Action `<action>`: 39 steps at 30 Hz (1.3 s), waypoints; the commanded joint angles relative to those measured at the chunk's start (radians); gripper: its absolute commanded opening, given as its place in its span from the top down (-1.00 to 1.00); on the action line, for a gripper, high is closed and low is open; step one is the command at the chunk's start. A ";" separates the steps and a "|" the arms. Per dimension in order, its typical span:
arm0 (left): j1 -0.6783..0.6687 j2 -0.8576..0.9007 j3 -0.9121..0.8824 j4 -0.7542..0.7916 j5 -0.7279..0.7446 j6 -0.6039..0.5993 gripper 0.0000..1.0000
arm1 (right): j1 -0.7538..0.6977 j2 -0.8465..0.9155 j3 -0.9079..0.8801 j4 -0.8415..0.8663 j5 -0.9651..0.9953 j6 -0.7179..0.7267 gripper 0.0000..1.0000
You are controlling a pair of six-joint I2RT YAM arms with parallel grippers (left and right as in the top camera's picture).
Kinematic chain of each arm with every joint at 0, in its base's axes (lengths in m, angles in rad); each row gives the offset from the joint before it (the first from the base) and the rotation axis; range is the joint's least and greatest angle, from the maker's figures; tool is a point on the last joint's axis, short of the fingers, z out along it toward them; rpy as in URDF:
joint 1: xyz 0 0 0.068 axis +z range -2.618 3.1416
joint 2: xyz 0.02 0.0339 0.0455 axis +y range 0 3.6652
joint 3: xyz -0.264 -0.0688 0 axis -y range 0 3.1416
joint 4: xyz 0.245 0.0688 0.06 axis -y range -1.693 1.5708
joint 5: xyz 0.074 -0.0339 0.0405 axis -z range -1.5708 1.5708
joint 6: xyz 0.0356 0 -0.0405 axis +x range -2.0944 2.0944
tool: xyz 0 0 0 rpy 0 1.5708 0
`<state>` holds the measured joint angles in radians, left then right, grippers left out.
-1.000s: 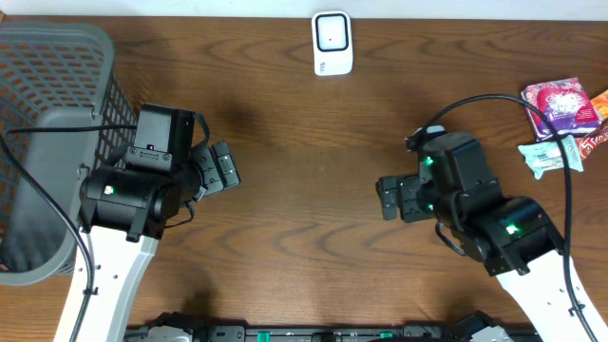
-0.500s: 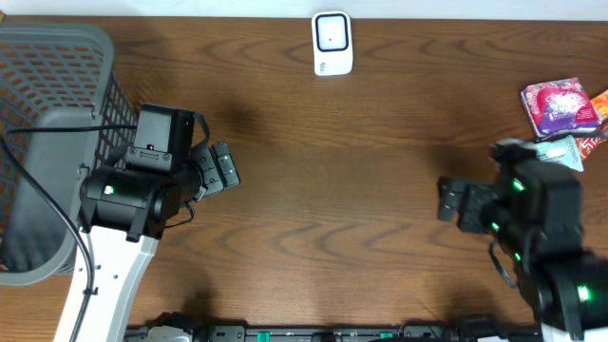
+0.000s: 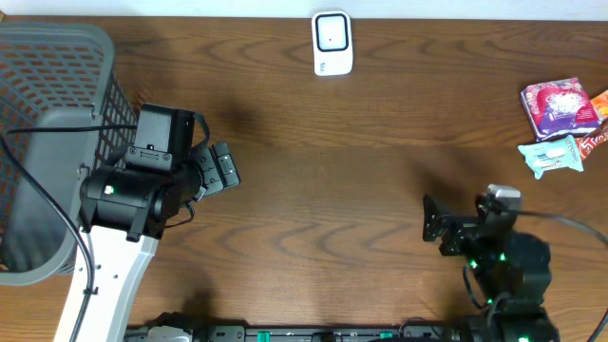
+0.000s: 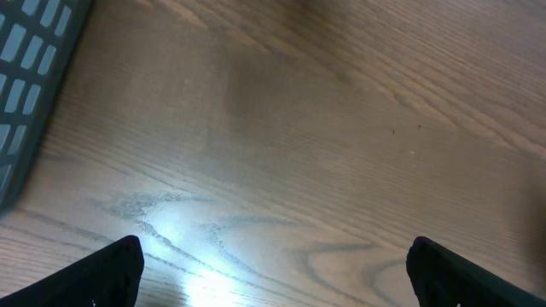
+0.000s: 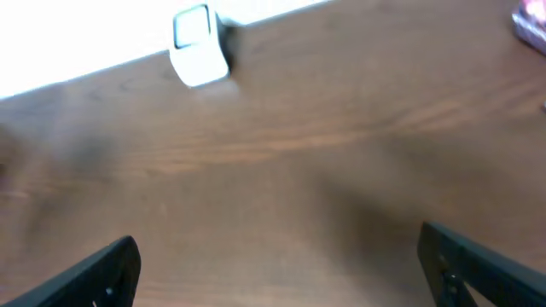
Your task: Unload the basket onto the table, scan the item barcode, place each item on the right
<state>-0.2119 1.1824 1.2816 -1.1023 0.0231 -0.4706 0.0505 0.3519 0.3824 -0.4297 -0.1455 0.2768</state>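
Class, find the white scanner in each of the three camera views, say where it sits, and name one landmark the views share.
Overhead: white scanner at top centre.
Left wrist: not in view.
Right wrist: white scanner in the upper left, standing at the far edge.
Shared landmark: the brown wood table, seen in all three views.

scanner (image 3: 332, 43): 1 | basket (image 3: 95, 38): 1 | packets (image 3: 559, 104): at least 3 | end effectors (image 3: 226, 166) (image 3: 435, 226): 2

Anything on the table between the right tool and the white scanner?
No, bare wood only. The right wrist view shows the right tool facing the white scanner across uncluttered table; overhead agrees.
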 commanded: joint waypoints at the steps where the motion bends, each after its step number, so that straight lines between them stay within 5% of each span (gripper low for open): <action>1: 0.004 0.002 -0.002 -0.005 -0.010 0.006 -0.96 | -0.008 -0.092 -0.106 0.125 -0.029 -0.008 -0.98; 13: 0.004 0.002 -0.002 -0.005 -0.009 0.006 -0.96 | -0.008 -0.260 -0.378 0.528 -0.014 -0.008 -0.99; 32: 0.004 0.002 -0.002 -0.005 -0.009 0.006 -0.96 | -0.060 -0.347 -0.377 0.366 -0.001 -0.010 -0.99; 39: 0.004 0.002 -0.002 -0.005 -0.010 0.006 -0.96 | -0.056 -0.347 -0.377 0.362 0.016 -0.276 -0.99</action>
<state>-0.2119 1.1824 1.2816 -1.1023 0.0231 -0.4706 -0.0025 0.0120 0.0067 -0.0601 -0.1425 0.1761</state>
